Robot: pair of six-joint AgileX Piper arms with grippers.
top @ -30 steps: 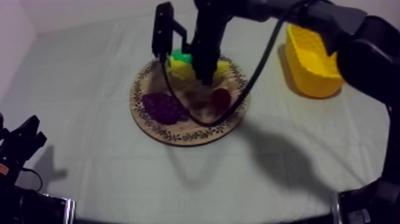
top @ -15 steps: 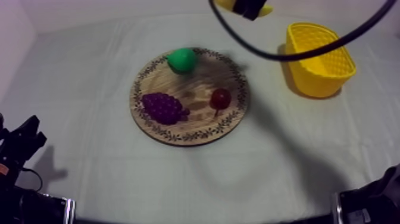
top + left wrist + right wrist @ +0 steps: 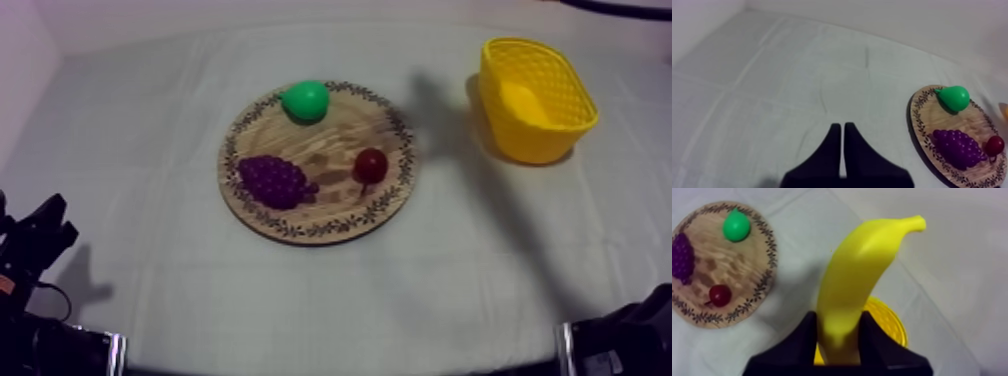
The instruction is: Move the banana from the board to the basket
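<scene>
Yellow and curved, the banana (image 3: 862,283) is off the wooden board (image 3: 335,130) and up in the air. It is clamped near its lower end between the two black fingers of the right hand (image 3: 838,317), one finger on each side. Its stem tip points up and away from that hand. From the right wrist, the banana sits over the yellow basket (image 3: 540,145), whose rim peeks out from behind the fruit, off the board on the side of the small red fruit (image 3: 720,295).

From above, the basket stands upright on the desk (image 3: 450,260), to the right of the board and apart from it, with grey-white cloth between the two.

Three toy fruits lie on the board. The green pear (image 3: 305,100) is at the board's far edge, by the patterned rim. The purple bunch of grapes (image 3: 275,180) lies on the board's near left part. The small red fruit is on the board's right part, the side nearest the basket, a little apart from the grapes. None of the three touches another.

The left hand (image 3: 842,127) rests low at the desk's near left, well apart from the board, on the grapes' side. Its fingers lie pressed together in a narrow wedge with nothing between them, over bare cloth.
</scene>
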